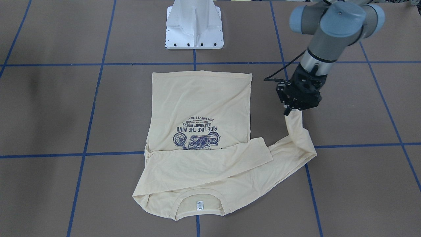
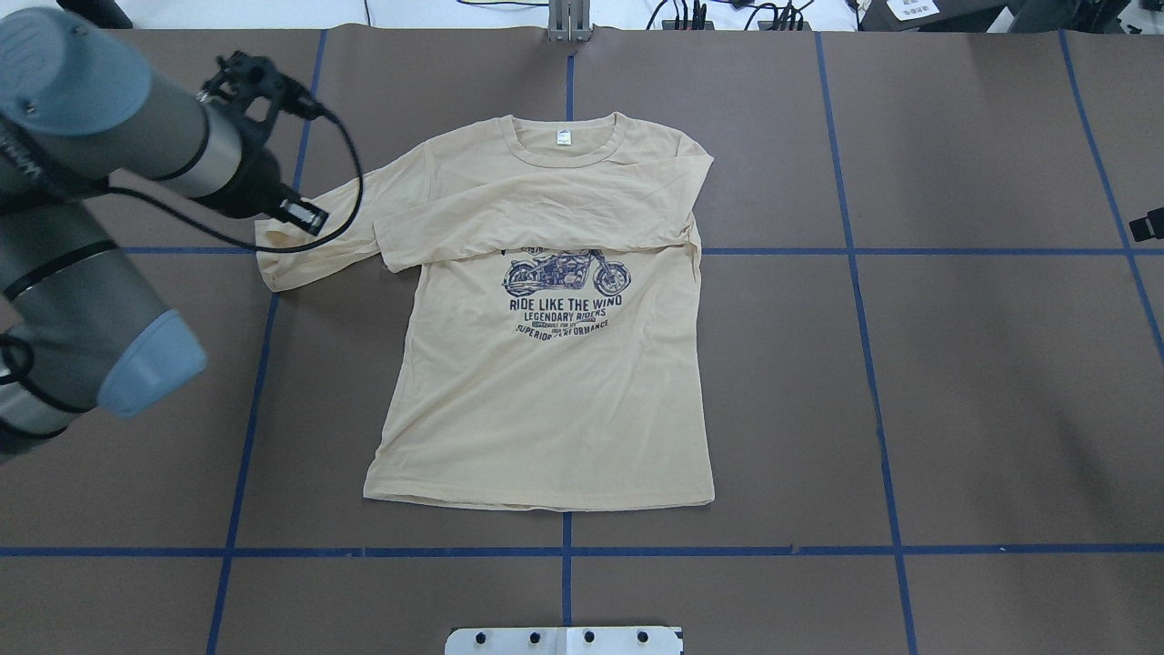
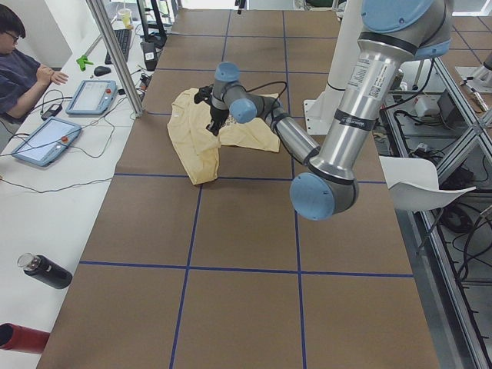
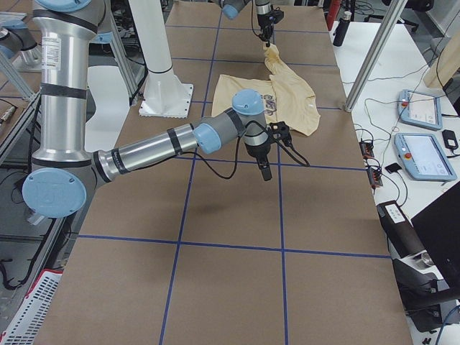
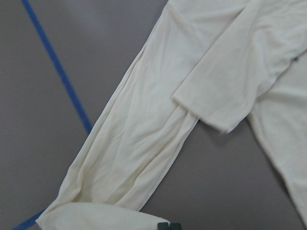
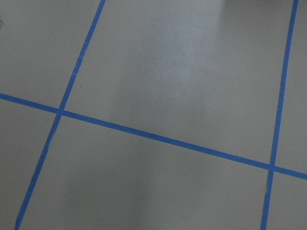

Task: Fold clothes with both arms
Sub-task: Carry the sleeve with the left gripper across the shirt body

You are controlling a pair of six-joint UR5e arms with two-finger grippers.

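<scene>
Front-facing view first: the pale cream-yellow long-sleeved T-shirt (image 1: pixel 200 98) lies print-up on the brown, blue-taped surface (image 1: pixel 49 108), hem toward the white pedestal base (image 1: pixel 194 26). One sleeve (image 1: pixel 210 161) is already laid across the chest, overlapping the edge of the navy motorcycle print (image 1: pixel 196 140). The other sleeve (image 1: pixel 297 148) runs out sideways, then climbs to the left arm's black two-finger pincer (image 1: pixel 289 112), which looks clenched on the cuff. So, by the look of it, one sleeve is in, the second is mid-fold, and the body folds are all left to do.

Overhead: same layout, with the body flat and smooth. The left arm's own bulk covers the grip. A black scrap (image 2: pixel 1148 223) at the right edge can't be identified (possibly the right arm's).

Left-end view: the shirt is small and far, and the pinch is hidden behind the wrist.

Right-end view: the right arm's pincer (image 4: pixel 264 171) hangs over bare surface, off to the shirt's side and apart from it. Whether it is released or clenched cannot be told from here.

Left wrist: two dark fingertips (image 5: pixel 164 225) sit side by side at the bottom edge beside the sleeve's end, which backs the clenched reading, though the pinch itself is cut off.

Right wrist: only surface and blue tape show, no fingers.
</scene>
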